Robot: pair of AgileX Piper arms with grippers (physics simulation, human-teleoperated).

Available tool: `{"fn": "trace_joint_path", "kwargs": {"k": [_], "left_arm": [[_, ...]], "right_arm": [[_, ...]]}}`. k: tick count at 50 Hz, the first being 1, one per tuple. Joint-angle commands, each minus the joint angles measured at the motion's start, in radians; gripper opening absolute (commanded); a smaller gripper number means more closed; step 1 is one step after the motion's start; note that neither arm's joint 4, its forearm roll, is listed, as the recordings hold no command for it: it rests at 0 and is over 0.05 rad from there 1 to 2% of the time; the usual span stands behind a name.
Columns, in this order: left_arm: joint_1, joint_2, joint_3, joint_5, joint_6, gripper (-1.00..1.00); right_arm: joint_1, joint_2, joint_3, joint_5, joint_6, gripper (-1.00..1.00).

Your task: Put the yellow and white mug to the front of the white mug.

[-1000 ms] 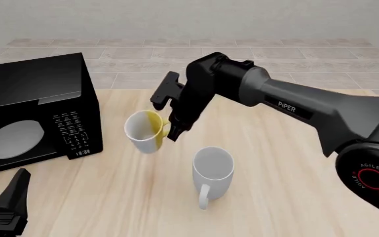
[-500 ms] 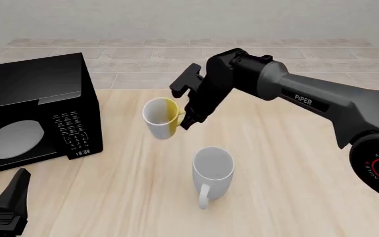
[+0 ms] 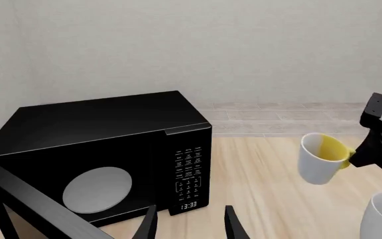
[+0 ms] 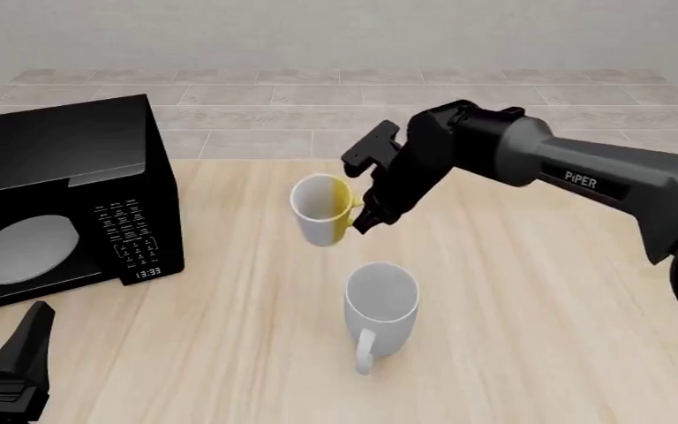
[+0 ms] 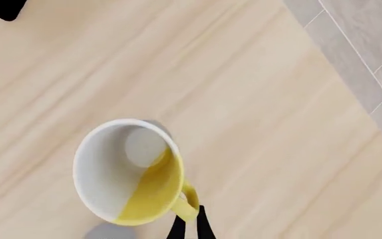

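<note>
The yellow and white mug (image 4: 319,209) hangs tilted above the table, its mouth turned toward the camera. My right gripper (image 4: 360,217) is shut on its yellow handle (image 5: 188,198). In the right wrist view the mug (image 5: 125,169) sits just past the closed fingertips (image 5: 200,228), with its whitish inside showing. The white mug (image 4: 380,300) stands upright on the table, nearer the camera and slightly right of the held mug, handle toward the front. My left gripper (image 3: 189,226) rests low at the front left corner, open with nothing in it. The left wrist view also shows the held mug (image 3: 320,159).
A black microwave (image 4: 56,194) stands on the left side of the wooden table (image 4: 528,336) and fills much of the left wrist view, where it appears as the microwave (image 3: 98,159). A tiled floor (image 4: 315,106) lies beyond the table's far edge.
My right gripper has carried the yellow and white mug to the right and slightly farther back, away from the microwave. The white mug and the left arm have not moved.
</note>
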Motion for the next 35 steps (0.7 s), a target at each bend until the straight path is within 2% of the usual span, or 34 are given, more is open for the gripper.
{"fn": "trace_joint_path", "kwargs": {"k": [1,16,27,35], "left_arm": [[0.0,0.0,0.0,0.0,0.0,1.0],[0.0,0.0,0.0,0.0,0.0,1.0],[0.0,0.0,0.0,0.0,0.0,1.0],[0.0,0.0,0.0,0.0,0.0,1.0]], "right_arm": [[-0.036,-0.018,0.06,-0.047,0.02,-1.0],[-0.092,-0.028,0.09,-0.082,0.027,-1.0],[-0.083,-0.06,0.178,-0.144,0.07,-1.0],[-0.087,-0.062,0.214,-0.166,0.079,-1.0]]}}
